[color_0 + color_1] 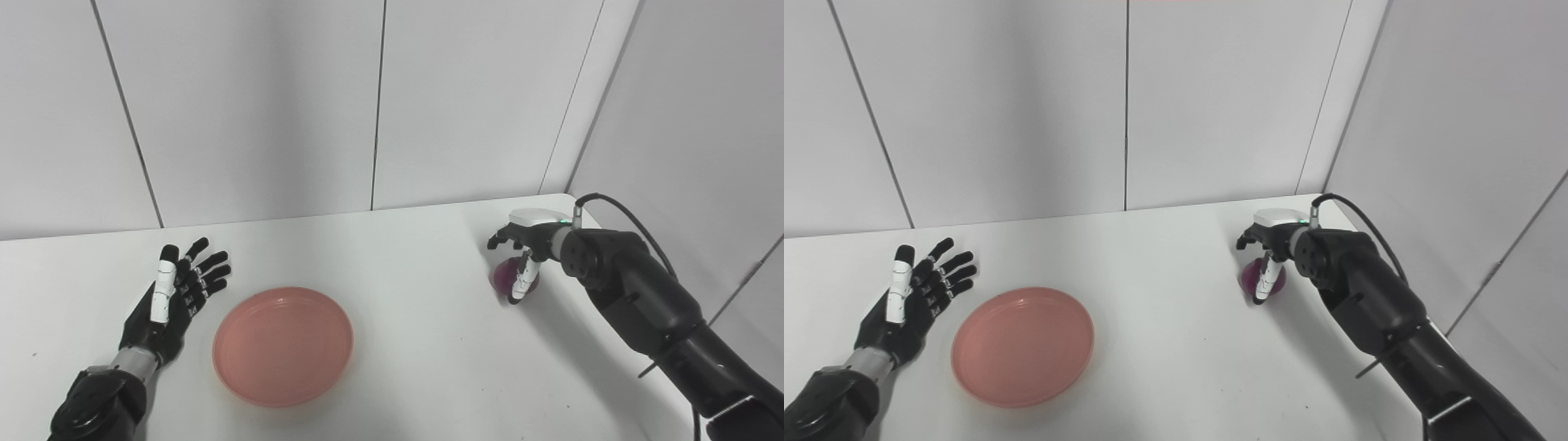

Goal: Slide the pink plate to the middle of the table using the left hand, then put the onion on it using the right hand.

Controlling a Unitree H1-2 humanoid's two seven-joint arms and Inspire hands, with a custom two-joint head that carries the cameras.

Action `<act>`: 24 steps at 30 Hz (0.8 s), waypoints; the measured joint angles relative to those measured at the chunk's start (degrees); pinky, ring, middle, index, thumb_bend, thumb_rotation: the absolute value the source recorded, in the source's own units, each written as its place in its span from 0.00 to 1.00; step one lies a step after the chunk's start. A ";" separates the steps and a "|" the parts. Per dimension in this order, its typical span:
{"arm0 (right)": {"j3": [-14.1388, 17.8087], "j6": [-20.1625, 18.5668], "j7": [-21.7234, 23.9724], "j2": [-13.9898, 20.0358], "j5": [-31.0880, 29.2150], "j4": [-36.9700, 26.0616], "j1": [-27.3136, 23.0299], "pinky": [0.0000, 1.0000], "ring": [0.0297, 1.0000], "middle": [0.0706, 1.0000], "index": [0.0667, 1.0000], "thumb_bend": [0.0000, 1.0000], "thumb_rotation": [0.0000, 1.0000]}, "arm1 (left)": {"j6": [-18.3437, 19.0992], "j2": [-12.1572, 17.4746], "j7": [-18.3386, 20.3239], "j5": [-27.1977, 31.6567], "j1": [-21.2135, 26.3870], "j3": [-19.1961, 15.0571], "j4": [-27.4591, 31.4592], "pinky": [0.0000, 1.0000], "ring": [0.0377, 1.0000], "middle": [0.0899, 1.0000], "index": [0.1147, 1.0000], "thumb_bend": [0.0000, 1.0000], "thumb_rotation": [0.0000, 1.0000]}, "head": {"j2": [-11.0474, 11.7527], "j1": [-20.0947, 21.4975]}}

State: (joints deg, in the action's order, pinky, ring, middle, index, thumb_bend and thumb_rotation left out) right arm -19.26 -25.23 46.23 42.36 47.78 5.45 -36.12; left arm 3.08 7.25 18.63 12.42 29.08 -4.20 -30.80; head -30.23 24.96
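Observation:
The pink plate (pixel 283 346) lies flat on the white table (pixel 416 343), left of the middle. My left hand (pixel 177 294) rests just left of the plate, palm up and fingers spread, holding nothing and not touching the rim. A purple onion (pixel 506 275) sits on the table near the far right corner. My right hand (pixel 525 248) arches over the onion with its thumb down across the onion's front. The curled fingers (pixel 1247 239) hang above and left of the onion, not closed on it. Much of the onion is hidden behind the hand.
White wall panels (pixel 380 104) close off the table at the back and on the right. The table's right edge (pixel 618 343) runs under my right forearm (pixel 643 300). Bare tabletop lies between the plate and the onion.

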 measured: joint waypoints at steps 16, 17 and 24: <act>-0.38 0.06 -0.59 -0.44 -0.01 2.46 0.02 0.69 0.85 0.89 0.82 1.00 0.11 | 0.50 0.00 -0.04 -0.01 -0.79 0.09 1.45 0.88 0.86 0.86 0.94 0.86 1.00 | -0.53 -0.26; -0.43 0.07 -0.65 -0.45 -0.01 2.67 0.02 0.68 0.85 0.90 0.82 1.00 0.12 | 0.50 0.01 -0.04 -0.01 -0.78 0.09 1.45 0.88 0.86 0.86 0.94 0.86 1.00 | -0.53 -0.35; -2.00 0.10 -0.61 -0.33 0.26 3.63 0.04 0.70 0.86 0.91 0.82 1.00 0.12 | 0.50 0.03 -0.02 0.00 -0.78 0.09 1.42 0.88 0.86 0.86 0.94 0.86 1.00 | -0.79 -0.35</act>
State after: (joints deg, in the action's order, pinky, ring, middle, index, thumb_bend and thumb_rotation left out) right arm -21.26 -25.13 45.62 42.03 48.04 9.09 -36.08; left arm 3.57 7.28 18.61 12.42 28.30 -4.11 -29.38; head -31.03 24.61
